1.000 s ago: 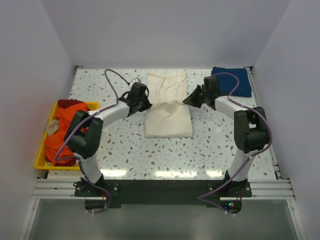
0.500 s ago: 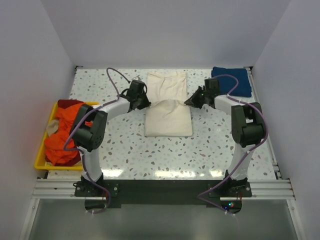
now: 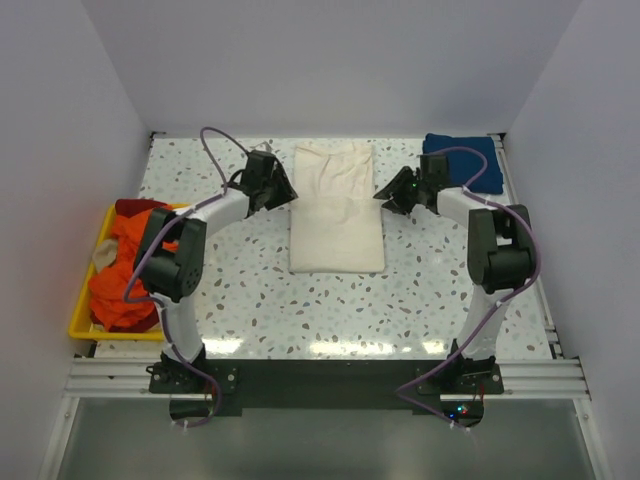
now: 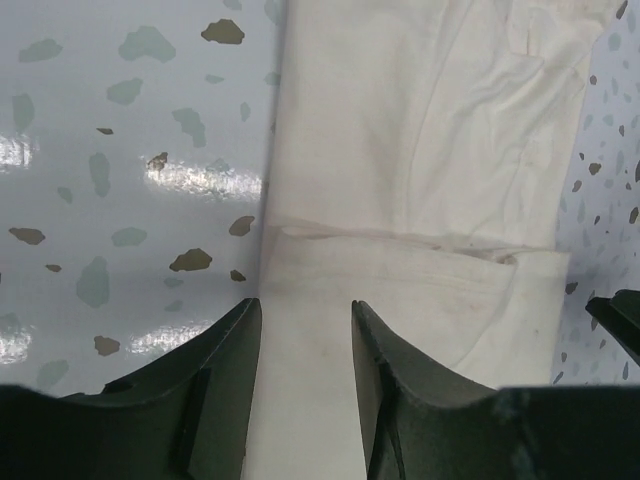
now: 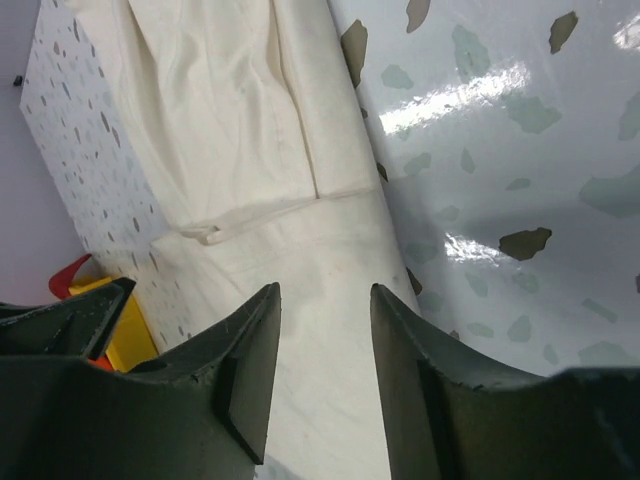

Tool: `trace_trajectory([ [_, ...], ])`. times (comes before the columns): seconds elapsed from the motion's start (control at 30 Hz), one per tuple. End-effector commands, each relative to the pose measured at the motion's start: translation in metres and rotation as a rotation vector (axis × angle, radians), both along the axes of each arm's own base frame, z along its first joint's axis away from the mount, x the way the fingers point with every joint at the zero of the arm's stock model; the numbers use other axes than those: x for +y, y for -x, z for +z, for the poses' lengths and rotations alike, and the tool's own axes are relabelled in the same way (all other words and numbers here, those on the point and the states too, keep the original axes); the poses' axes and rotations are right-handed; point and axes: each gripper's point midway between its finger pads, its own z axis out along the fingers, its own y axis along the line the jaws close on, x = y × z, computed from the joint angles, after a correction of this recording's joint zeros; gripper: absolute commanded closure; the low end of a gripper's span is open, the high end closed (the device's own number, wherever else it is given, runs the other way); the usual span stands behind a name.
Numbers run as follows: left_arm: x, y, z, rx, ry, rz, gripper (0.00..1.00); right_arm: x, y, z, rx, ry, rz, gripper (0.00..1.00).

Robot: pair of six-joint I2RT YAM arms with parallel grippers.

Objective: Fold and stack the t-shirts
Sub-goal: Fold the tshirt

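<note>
The cream t-shirt (image 3: 337, 215) lies flat in the middle of the table, a folded layer with its hem (image 4: 400, 237) lying across it. My left gripper (image 3: 287, 192) stands at the shirt's left edge, and my right gripper (image 3: 384, 194) at its right edge. In the left wrist view the left gripper (image 4: 305, 305) is open above the cloth (image 4: 420, 140) and holds nothing. The right gripper (image 5: 324, 292) is likewise open over the cream t-shirt (image 5: 225, 120). A folded dark blue t-shirt (image 3: 468, 161) lies at the back right. Orange t-shirts (image 3: 125, 270) and a red one (image 3: 135, 207) fill the tray.
The yellow tray (image 3: 84, 300) sits at the table's left edge, and its corner (image 5: 125, 335) shows in the right wrist view. White walls close in the table at the back and on both sides. Both arms arch over the table beside the cream shirt.
Both grippers were shut on a raised fold of the cream shirt. They carried it towards the back, opened and let go. The cloth now lies flat.
</note>
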Motion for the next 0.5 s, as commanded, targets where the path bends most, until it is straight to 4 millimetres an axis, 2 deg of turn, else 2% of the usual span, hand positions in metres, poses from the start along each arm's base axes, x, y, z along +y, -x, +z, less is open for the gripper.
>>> trace_trajectory([
  [0.0, 0.008, -0.017, 0.058, -0.137, 0.013, 0.002, 0.54, -0.003, -0.018, 0.045, -0.130, -0.005, 0.017, 0.54],
  [0.07, 0.012, -0.016, 0.064, -0.148, -0.001, 0.015, 0.58, -0.003, -0.015, 0.056, -0.154, 0.008, 0.022, 0.51],
  [0.13, 0.004, -0.015, 0.065, -0.161, 0.019, -0.002, 0.71, 0.005, -0.013, 0.062, -0.180, 0.025, 0.035, 0.50],
  [0.17, -0.010, -0.011, 0.064, -0.150, 0.049, -0.050, 0.77, 0.010, -0.012, 0.066, -0.200, 0.043, 0.058, 0.50],
  [0.2, -0.019, -0.013, 0.068, -0.158, 0.063, -0.073, 0.88, 0.028, -0.008, 0.065, -0.206, 0.046, 0.103, 0.50],
  [0.23, -0.028, -0.012, 0.058, -0.136, 0.067, -0.098, 0.92, 0.039, -0.007, 0.065, -0.212, 0.047, 0.135, 0.51],
  [0.27, -0.043, -0.009, 0.056, -0.128, 0.078, -0.132, 0.97, 0.051, -0.008, 0.070, -0.228, 0.029, 0.178, 0.51],
  [0.3, -0.051, -0.009, 0.056, -0.133, 0.087, -0.153, 1.00, 0.068, -0.006, 0.059, -0.219, 0.018, 0.218, 0.52],
  [0.33, -0.059, -0.009, 0.055, -0.140, 0.100, -0.173, 1.00, 0.076, -0.006, 0.057, -0.219, 0.002, 0.239, 0.56],
  [0.37, -0.071, -0.007, 0.051, -0.132, 0.118, -0.206, 1.00, 0.083, -0.006, 0.054, -0.215, -0.014, 0.259, 0.59],
  [0.43, -0.081, -0.008, 0.040, -0.122, 0.132, -0.240, 1.00, 0.093, -0.007, 0.042, -0.215, -0.027, 0.282, 0.66],
  [0.47, -0.089, -0.009, 0.043, -0.140, 0.160, -0.273, 1.00, 0.098, -0.009, 0.039, -0.218, -0.039, 0.291, 0.69],
])
